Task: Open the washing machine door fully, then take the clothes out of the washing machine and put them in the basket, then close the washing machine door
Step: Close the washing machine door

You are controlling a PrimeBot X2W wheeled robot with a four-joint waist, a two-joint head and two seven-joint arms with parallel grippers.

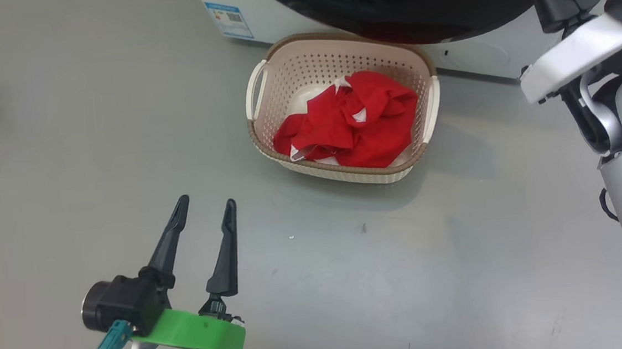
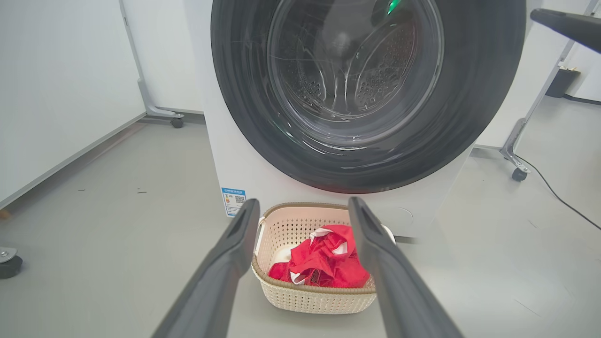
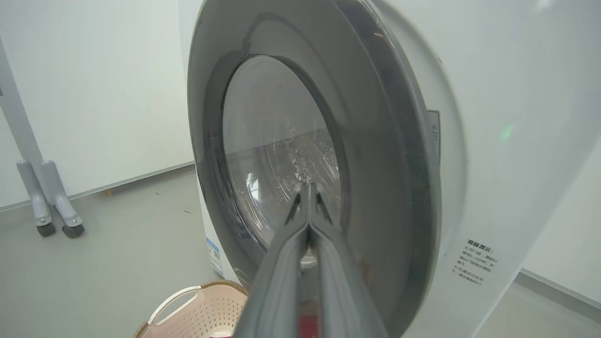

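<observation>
Red soft clothes with white trim [image 1: 351, 121] lie heaped in the small cream perforated plastic basket with a brown woven-look rim [image 1: 302, 67], which sits on the grey floor [image 1: 93, 158]. At the basket's 12 o'clock stands the big white washing machine [image 2: 225, 159]. Its round door, glossy black rim around a clear glass bowl [image 2: 357, 70], looks shut. At the basket's 7 o'clock the left fingers [image 1: 226, 247] stand wide apart, empty. The right fingers [image 3: 300, 244] are pressed together, tips toward the door glass; contact unclear.
</observation>
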